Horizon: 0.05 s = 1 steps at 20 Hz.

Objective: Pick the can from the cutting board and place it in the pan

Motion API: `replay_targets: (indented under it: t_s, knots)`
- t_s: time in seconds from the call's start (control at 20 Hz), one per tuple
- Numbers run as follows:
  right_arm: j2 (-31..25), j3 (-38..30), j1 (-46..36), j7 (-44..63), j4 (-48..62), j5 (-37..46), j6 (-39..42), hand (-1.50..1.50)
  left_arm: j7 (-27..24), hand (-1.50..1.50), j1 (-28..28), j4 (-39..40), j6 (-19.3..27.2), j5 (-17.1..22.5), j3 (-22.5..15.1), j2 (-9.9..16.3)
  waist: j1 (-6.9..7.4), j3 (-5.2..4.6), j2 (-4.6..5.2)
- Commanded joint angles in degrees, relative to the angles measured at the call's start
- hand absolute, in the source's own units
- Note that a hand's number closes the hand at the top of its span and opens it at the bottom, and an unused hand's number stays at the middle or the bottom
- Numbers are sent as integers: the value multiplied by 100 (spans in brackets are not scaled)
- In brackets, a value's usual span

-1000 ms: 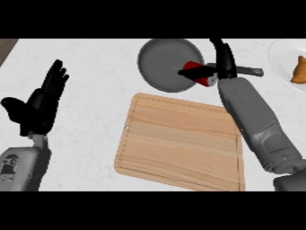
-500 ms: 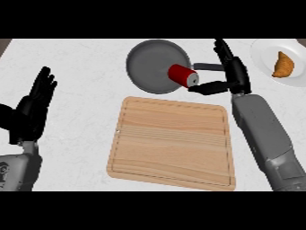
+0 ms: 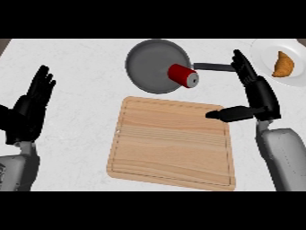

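Right hand [image 3: 256,92] has let go & pulled back w/ fingers straight, open, holding nothing, so the red can [image 3: 181,75] now lies on its side in the pan [image 3: 148,63] just to its left, cutting board [image 3: 172,143] bare — placement looks done; left hand [image 3: 26,112] rests open.

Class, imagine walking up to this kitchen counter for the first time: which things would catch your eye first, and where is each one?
The small red can lying on its side in the round grey pan at top centre stands out first. Below it, the large bare wooden cutting board fills the middle, with the open right hand just beyond its upper right corner. A golden croissant sits on a white plate at top right.
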Motion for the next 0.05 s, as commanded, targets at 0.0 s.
replay_targets:
  t_s: [0.0]
  knots:
    - [-185, 143, 576, 1088, -1527, 108, -94, -150, -6, 0, 116, -98, 46, -68, -88, -143, 95, 2, 33]
